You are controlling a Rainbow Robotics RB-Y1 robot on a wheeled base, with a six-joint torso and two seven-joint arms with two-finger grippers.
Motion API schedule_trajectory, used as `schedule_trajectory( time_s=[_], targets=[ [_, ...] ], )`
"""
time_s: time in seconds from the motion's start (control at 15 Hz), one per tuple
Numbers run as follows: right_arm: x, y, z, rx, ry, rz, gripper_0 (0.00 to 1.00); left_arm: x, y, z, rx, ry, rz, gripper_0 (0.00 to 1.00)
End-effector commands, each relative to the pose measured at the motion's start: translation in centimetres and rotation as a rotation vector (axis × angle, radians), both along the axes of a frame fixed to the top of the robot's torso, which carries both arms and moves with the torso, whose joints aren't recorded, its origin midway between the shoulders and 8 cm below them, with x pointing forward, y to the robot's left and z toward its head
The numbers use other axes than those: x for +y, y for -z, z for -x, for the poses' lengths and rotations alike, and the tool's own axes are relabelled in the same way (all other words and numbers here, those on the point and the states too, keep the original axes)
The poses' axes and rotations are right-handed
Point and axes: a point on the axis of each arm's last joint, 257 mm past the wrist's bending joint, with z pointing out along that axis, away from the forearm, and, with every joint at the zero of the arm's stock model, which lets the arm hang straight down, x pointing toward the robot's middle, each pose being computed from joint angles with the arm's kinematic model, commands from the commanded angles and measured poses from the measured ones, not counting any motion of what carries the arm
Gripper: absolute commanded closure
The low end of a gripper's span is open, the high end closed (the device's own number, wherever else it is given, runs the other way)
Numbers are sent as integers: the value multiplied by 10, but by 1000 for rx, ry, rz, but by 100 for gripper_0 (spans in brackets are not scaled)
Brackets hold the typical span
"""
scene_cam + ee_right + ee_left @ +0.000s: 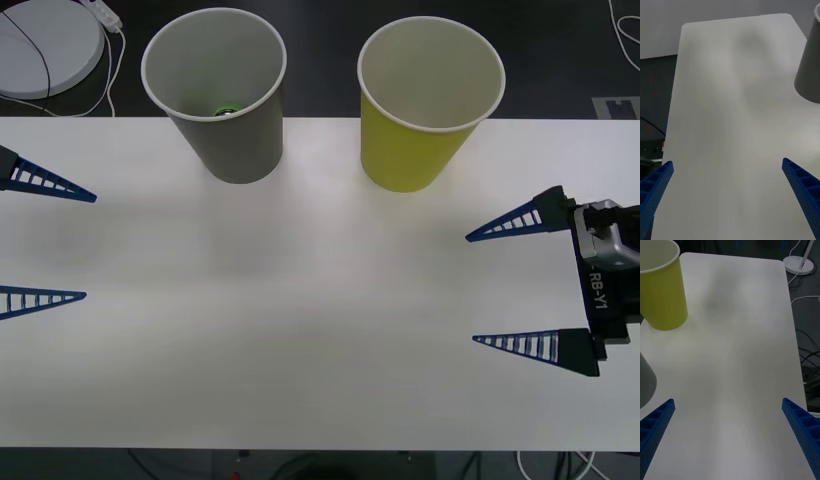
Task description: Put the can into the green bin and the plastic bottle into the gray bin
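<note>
The right gripper (470, 290) hangs over the right side of the white table (300, 300), its two blue ribbed fingers (510, 220) spread wide apart with nothing between them. In the right wrist view the same fingers (801, 187) sit at the two corners over bare tabletop. The left gripper (88, 245) waits at the table's left edge, also spread wide and holding nothing.

Between the two grippers the tabletop runs bare from the near edge up to the cups. At the far edge stand the gray bin (228, 130) on the left and the green bin (415, 140) on the right, both upright and well apart from each other and from both grippers. Low inside the gray bin a small patch of green and black shows, seemingly the plastic bottle (226, 109). The green bin's white inside is in plain view and looks empty.

Beyond the table, a round white lamp base (40, 45) and cables (115, 60) lie on the dark floor.
</note>
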Motion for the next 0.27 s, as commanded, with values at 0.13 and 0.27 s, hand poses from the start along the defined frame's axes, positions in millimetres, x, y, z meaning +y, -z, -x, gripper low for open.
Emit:
schedule_trajectory(
  time_s=[0.13, 0.27],
  targets=[
    [0, 0, 0, 3, 0, 0, 0, 0, 0, 0, 0, 0, 0, 0],
    [0, 0, 0, 3, 0, 0, 0, 0, 0, 0, 0, 0, 0, 0]
  ],
)
